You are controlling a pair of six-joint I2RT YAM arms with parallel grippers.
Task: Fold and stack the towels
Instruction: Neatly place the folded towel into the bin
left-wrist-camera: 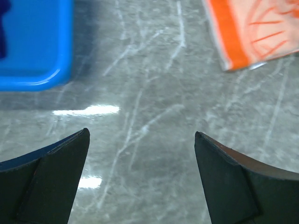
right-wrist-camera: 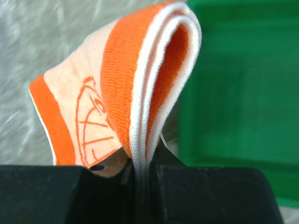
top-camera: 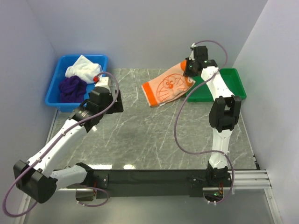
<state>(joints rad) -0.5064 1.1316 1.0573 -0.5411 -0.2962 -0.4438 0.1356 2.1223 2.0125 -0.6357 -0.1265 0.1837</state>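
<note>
Right gripper (right-wrist-camera: 142,161) clamps one end of the folded orange towel (top-camera: 169,86), its long axis stretching ahead of those jaws; left gripper (left-wrist-camera: 141,133) gapes wide, empty.

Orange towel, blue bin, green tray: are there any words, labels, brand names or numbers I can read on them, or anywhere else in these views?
None: no readable text in any view.
orange towel: only a line-drawn cartoon face, no letters.
blue bin: plain, no label visible.
green tray: plain, no label visible.
</note>
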